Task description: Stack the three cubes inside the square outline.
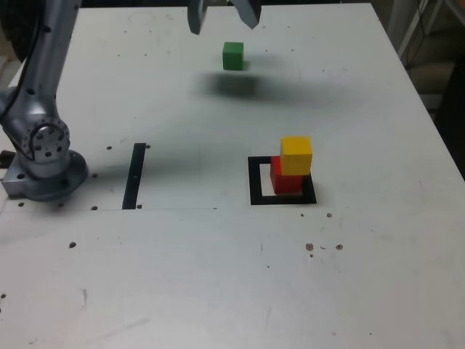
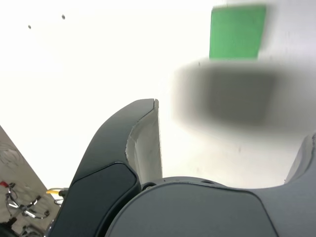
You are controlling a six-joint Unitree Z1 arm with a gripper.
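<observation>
I'm looking at wide bare table (image 1: 218,276) all round the green cube (image 1: 233,55): nothing stands beside it on any side, so a way down to it is open. My gripper (image 1: 221,14) hangs above it with jaws spread wide, nothing between them. Well apart, toward the exterior view's right, the yellow cube (image 1: 296,155) sits on the red cube (image 1: 285,178) in the square outline (image 1: 256,182) — the one tall obstacle. The black strip (image 1: 134,176) lies flat. The arm base (image 1: 43,156) blocks the exterior view's left edge.
</observation>
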